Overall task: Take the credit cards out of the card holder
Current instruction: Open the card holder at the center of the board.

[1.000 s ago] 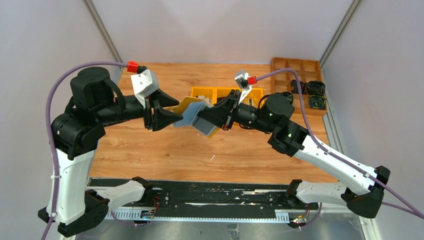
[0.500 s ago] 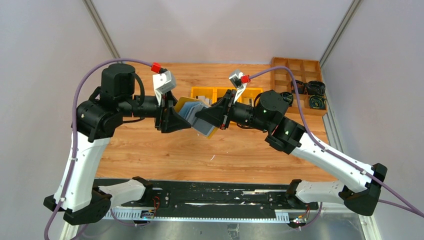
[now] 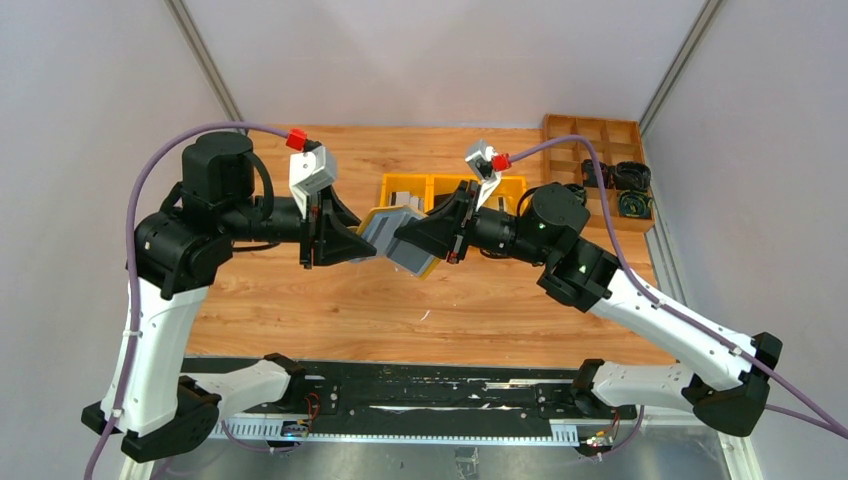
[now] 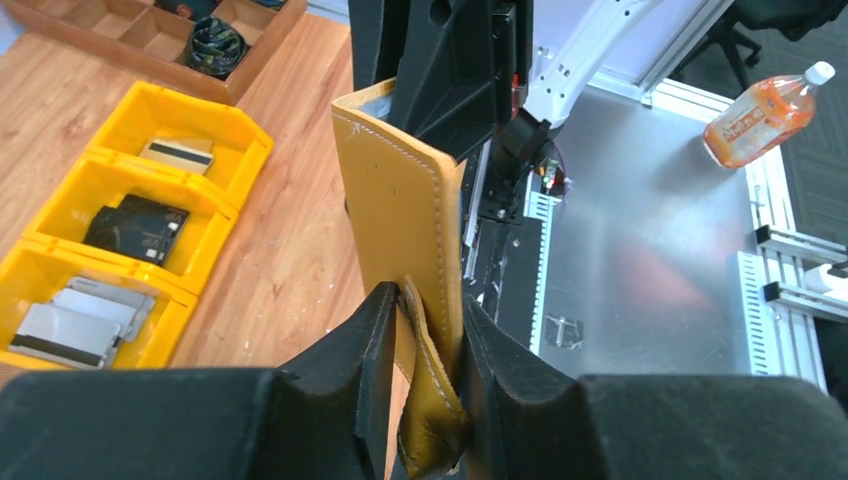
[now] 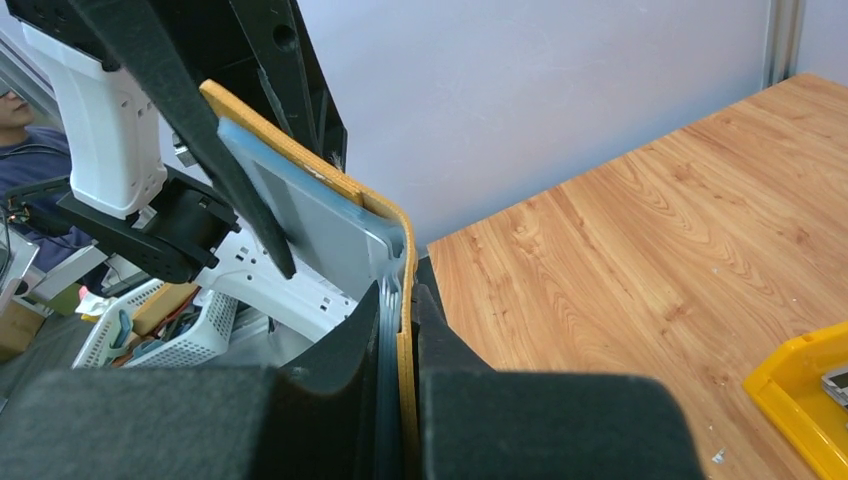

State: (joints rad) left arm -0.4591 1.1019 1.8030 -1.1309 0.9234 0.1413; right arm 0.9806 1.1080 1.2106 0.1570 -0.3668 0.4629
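The card holder [image 3: 392,240] hangs in the air above the middle of the desk [image 3: 290,295], between the two arms and touching nothing else. It is open, its mustard-yellow cover turned outward and its grey inner face turned up toward the top camera.

The left jaws are closing on a yellow flap at the holder's left end. In the left wrist view the two black fingers [image 4: 350,370] stand on both sides of that folded flap, not yet pressing it, while the rest of the yellow cover [image 4: 395,190] rises beyond them toward the other arm.

The right jaws are pinched tight on the opposite edge. In the right wrist view the fingers [image 5: 340,380] squeeze the yellow cover and the grey layer together, and the grey face [image 5: 310,210] runs up and away to the left. Whether any card sits inside that grey layer cannot be told.

Behind the holder, a row of yellow bins [image 3: 440,185] stands on the desk. One bin holds pale grey credit cards [image 4: 75,322] lying flat, the next a black block [image 4: 135,228]. A wooden tray [image 3: 590,135] sits at the far right corner.
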